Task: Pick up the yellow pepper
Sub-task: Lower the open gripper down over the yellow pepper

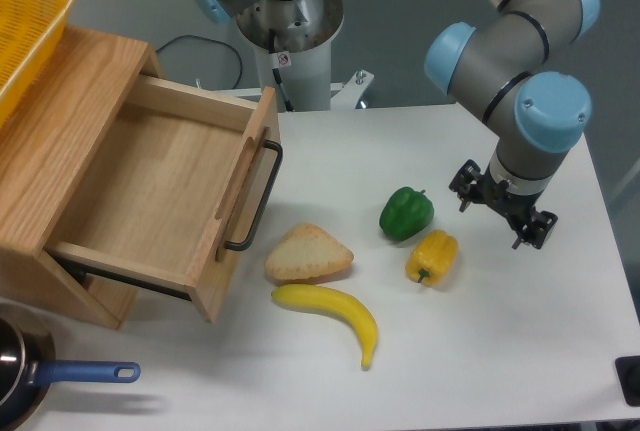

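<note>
Gripper [503,213] hangs over the white table [500,351]; its fingers are parted. Yellow pepper [432,256] lies on the table just left of it and slightly nearer the camera, untouched. Green pepper [406,213] sits further left. Beyond that, the wooden drawer [160,186] stands pulled out, bare wood showing inside.

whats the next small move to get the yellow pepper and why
Probably shift the gripper left and a little toward the camera until it is over the yellow pepper, then lower. It sits to the pepper's right, holding nothing visible. The green pepper lies close behind the yellow one, so come straight down.
</note>
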Controlling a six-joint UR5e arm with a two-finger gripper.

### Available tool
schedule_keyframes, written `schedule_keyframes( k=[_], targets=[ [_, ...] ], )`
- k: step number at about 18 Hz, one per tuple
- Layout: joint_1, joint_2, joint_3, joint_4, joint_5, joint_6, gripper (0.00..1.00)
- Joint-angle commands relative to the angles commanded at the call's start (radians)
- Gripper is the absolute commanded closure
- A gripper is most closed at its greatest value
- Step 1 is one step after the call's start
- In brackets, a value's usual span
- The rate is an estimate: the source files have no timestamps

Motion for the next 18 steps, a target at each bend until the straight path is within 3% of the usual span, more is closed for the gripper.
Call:
schedule_keyframes(
  k=[4, 6, 9, 11, 18],
  targets=[
    [-0.002, -0.003, -0.003, 0.0, -0.017, 0.002, 0.0],
    [-0.002, -0.003, -0.023, 0.014, -0.078, -0.002, 0.0],
    [0.0, 0.0, -0.09, 0.136, -0.097, -0.034, 0.0],
    [0.0, -0.005, -0.117, 0.178, -0.097, -0.051, 0.0],
    [-0.002, -0.041, -0.114, 0.175, -0.097, -0.051, 0.0]
  ],
)
